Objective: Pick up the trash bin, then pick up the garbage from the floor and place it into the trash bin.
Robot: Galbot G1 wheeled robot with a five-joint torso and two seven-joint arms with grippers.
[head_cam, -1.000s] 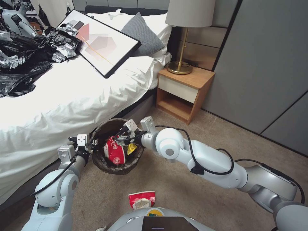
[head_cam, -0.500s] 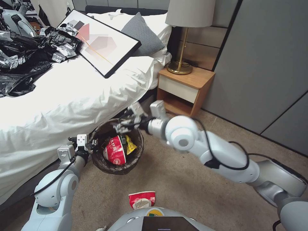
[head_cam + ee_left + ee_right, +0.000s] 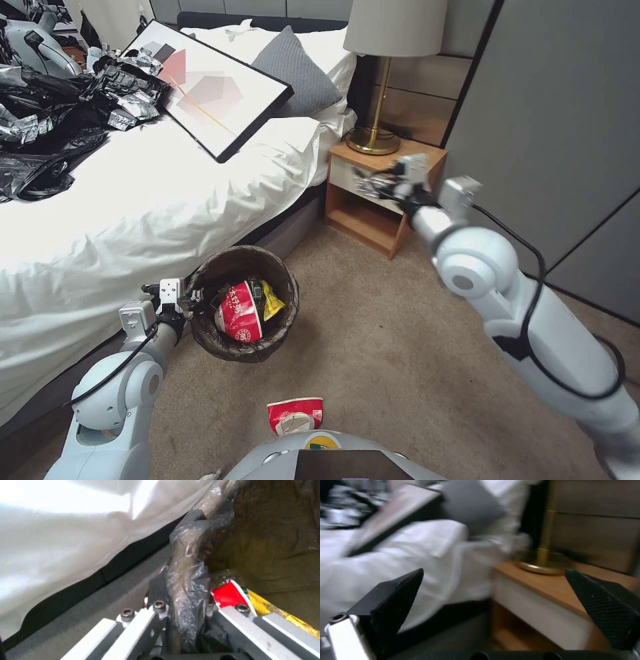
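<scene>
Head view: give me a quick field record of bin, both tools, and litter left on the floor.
bin: round trash bin with brown crinkly liner, beside the white bed, holding a red-and-white paper bowl and a yellow wrapper
left tool: clamped on the bin's rim
right tool: open, empty, raised in front of the wooden nightstand
floor litter: crushed red-and-white paper cup near the robot's base

bright glare on the bed sheet (image 3: 133, 200) (right wrist view motion-blurred).
</scene>
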